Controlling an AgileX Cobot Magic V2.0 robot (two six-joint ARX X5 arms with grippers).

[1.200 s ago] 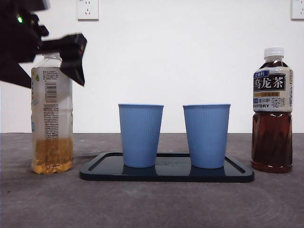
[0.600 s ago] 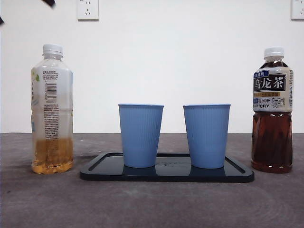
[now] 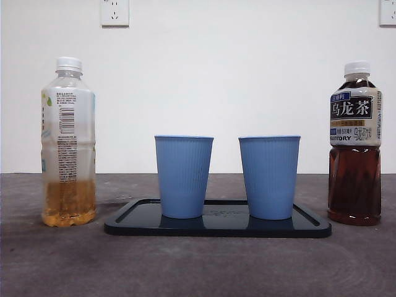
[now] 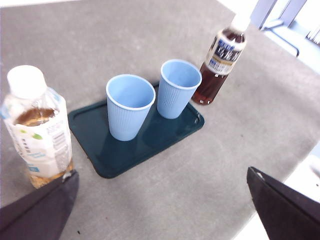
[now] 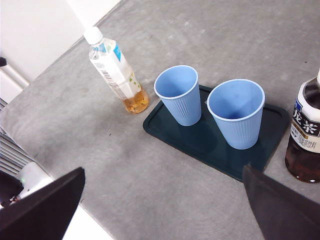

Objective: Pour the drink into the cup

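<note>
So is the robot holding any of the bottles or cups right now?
No, nothing is held. Both pincers are open and away from everything. The clear plastic bottle with a little yellow drink and the dark tea bottle stand free on the table.

A plain white wall (image 3: 247,80) fills the back of the front view, evenly lit, no shadows to speak of. Up at its top edge sits a white wall socket (image 3: 114,12) on the left, and a second white socket (image 3: 388,12) peeks in at the far right corner. Below the wall runs the grey, mottled counter (image 3: 198,266), its far edge meeting the wall in a straight level line. From the left wrist view, pale metal frame legs (image 4: 280,17) stand beyond the counter's edge over a bright white floor. The right wrist view shows a white panel (image 5: 35,30) beyond the counter's far side.
</note>
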